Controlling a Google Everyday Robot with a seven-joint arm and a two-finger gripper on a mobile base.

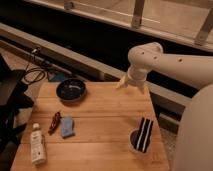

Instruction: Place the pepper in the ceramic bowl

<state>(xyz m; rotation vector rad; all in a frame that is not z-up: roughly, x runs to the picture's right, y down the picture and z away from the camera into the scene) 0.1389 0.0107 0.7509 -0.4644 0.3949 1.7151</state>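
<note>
The red pepper [54, 122] lies on the wooden table [105, 112] near its left side, touching a blue sponge [67, 127]. The dark ceramic bowl [71, 90] stands at the back left of the table and looks empty. My gripper [132, 86] hangs from the white arm [170, 62] above the table's back edge, right of the bowl and far from the pepper. Its fingers are spread and hold nothing.
A white bottle [37, 144] stands at the front left corner. A pale cup with a flat black-and-white striped object on it stands at the front right. Cables [35, 72] and a dark chair [10, 97] are left of the table. A rail runs behind it.
</note>
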